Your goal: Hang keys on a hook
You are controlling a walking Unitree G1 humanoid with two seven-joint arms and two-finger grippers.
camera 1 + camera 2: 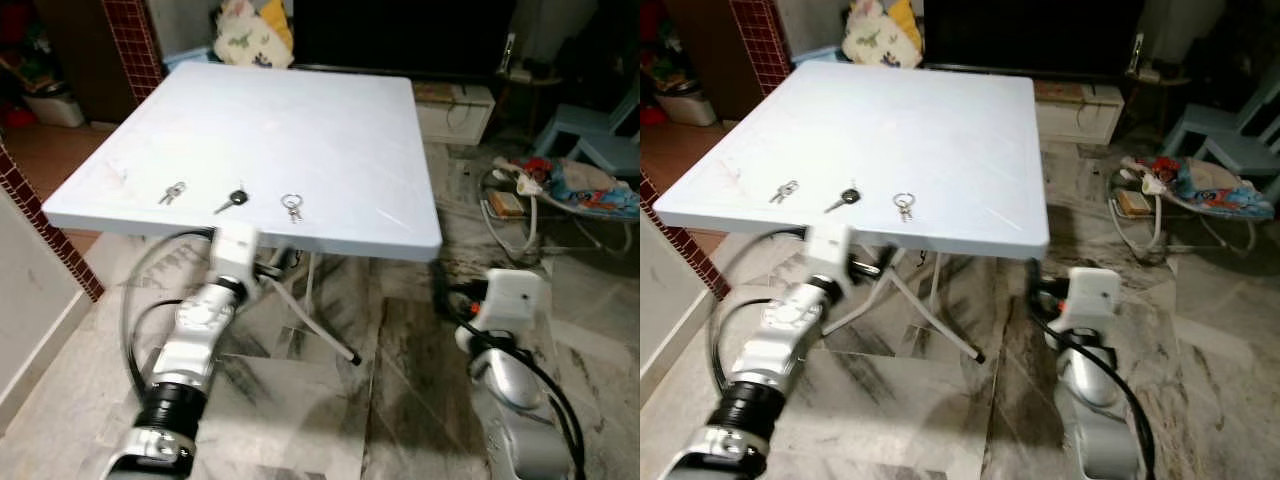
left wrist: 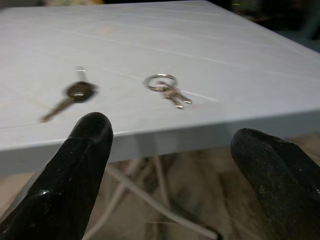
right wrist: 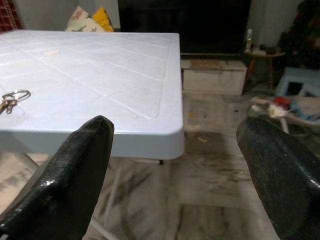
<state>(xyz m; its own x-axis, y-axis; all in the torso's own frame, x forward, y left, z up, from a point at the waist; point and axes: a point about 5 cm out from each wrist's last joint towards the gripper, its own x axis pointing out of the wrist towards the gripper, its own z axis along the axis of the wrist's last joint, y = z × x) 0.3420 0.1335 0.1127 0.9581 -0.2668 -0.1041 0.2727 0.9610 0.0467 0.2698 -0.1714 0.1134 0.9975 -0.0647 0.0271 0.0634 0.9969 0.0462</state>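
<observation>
The white tabletop (image 1: 300, 130) carries three key sets in a row near its front edge. The left tool (image 2: 170, 165), fingers spread and empty, sits just above that edge facing the ringed keys (image 2: 167, 90) and black-headed key (image 2: 70, 97); lowering, it could strike the edge. The right tool (image 3: 175, 170) hangs apart, spread and empty. Flat keys may slip from the fingertips.

Both eye views look steeply down from head height at the white folding table (image 1: 290, 130), from its near edge. The left wrist view sits close above that edge, facing across the tabletop past a key ring (image 2: 165, 87). The right wrist view looks from beside the table's near right corner, sharing that ring.
</observation>
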